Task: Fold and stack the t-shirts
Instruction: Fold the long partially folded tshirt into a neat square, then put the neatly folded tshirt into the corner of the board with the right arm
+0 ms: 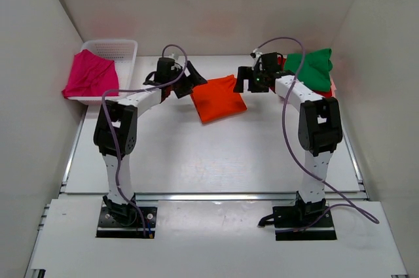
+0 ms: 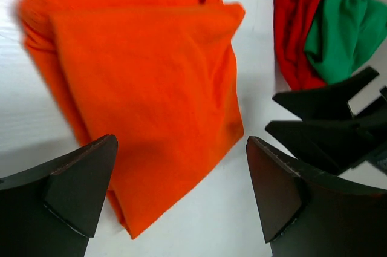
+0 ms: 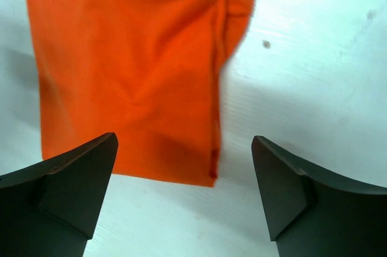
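The orange t-shirt (image 1: pixel 218 98) lies folded into a rough rectangle on the table between both grippers; it also shows in the left wrist view (image 2: pixel 145 87) and the right wrist view (image 3: pixel 133 69). My left gripper (image 1: pixel 185 82) is open and empty just left of it, its jaws wide apart over the shirt's near corner (image 2: pixel 181 190). My right gripper (image 1: pixel 251 83) is open and empty just right of it, above the shirt's edge (image 3: pixel 184 193). A green t-shirt (image 1: pixel 312 67) lies on a red t-shirt (image 2: pixel 296 27) at the back right. A magenta pink t-shirt (image 1: pixel 90 75) hangs in the basket.
A white mesh basket (image 1: pixel 121 52) stands at the back left by the left wall. White walls close in the table on the left, back and right. The right arm's fingers (image 2: pixel 329 118) show in the left wrist view.
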Available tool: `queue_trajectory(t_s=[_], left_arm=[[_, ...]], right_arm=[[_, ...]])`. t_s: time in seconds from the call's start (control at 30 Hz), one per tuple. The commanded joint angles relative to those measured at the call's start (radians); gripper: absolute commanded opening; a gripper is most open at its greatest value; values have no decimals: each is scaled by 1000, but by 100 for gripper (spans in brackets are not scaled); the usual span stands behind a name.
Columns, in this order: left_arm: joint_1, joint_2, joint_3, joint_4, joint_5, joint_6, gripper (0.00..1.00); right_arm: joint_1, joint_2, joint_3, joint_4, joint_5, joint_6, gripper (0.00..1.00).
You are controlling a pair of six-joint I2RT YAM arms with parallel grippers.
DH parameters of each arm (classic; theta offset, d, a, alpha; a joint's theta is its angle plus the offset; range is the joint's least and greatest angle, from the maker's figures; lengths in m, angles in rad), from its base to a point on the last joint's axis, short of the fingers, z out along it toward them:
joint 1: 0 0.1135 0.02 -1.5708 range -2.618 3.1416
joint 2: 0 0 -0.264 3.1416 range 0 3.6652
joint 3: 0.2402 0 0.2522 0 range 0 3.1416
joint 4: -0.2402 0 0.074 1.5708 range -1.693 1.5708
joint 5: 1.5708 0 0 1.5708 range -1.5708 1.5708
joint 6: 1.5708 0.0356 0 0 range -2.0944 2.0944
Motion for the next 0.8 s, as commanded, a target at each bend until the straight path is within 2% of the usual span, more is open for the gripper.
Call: queue_trajectory(t_s=[0.0, 0.1, 0.13, 0.23, 0.27, 0.33, 0.47, 0.67, 0.77], left_arm=[[-34, 42, 43, -53, 34, 6, 99], [-57, 151, 147, -51, 90, -42, 99], [-62, 217, 234, -75, 105, -50, 99], [-89, 384, 490, -357, 102, 2, 99], [-82, 424, 555, -388, 107, 21, 99], [-94, 454, 577, -460, 107, 51, 99], [-74, 362, 384, -433, 82, 88, 98], [-65, 187, 28, -378, 71, 167, 99], [-77, 106, -95, -349, 53, 200, 98]], right_arm=[[-64, -30, -81, 98, -127, 84, 92], [-79, 7, -80, 134, -161, 121, 94], [-76, 28, -69, 129, -171, 124, 94], [-64, 93, -6, 99, -190, 125, 91], [-55, 113, 17, 77, -187, 113, 90], [-33, 134, 35, 43, -162, 98, 87], [2, 110, -75, 11, -136, 102, 86], [68, -114, -388, 62, -93, 141, 86], [94, -213, -533, 95, -110, 167, 86]])
